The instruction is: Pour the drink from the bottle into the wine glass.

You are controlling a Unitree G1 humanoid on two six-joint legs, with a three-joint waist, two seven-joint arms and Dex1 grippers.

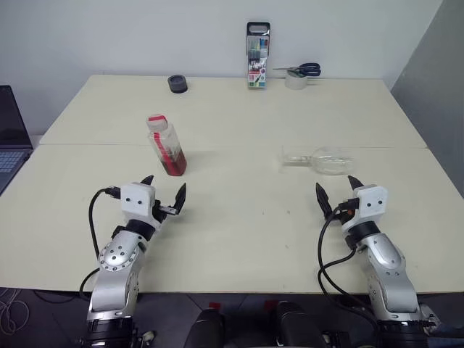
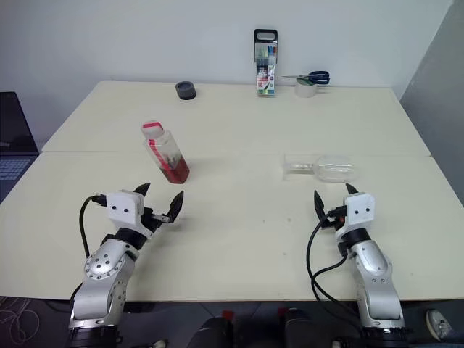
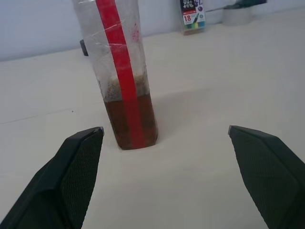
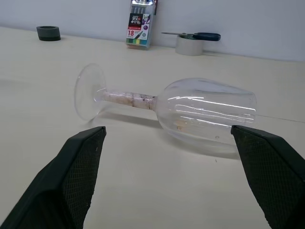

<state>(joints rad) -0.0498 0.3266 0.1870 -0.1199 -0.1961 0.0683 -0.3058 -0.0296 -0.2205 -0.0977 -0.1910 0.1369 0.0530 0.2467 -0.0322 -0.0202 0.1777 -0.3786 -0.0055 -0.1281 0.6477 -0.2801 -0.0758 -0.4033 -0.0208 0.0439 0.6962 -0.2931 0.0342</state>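
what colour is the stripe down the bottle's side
Red, running down the clear bottle over the reddish-brown drink; clearest in the left wrist view.

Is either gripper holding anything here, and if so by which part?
Nothing is held. The left gripper is open short of the upright bottle; the right gripper is open short of the wine glass, which lies on its side.

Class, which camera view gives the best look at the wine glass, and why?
The right wrist view: the wine glass shows large, lying on its side, with foot, stem and bowl distinct. The two eye views show it small and faint on the table, ahead of the right gripper.
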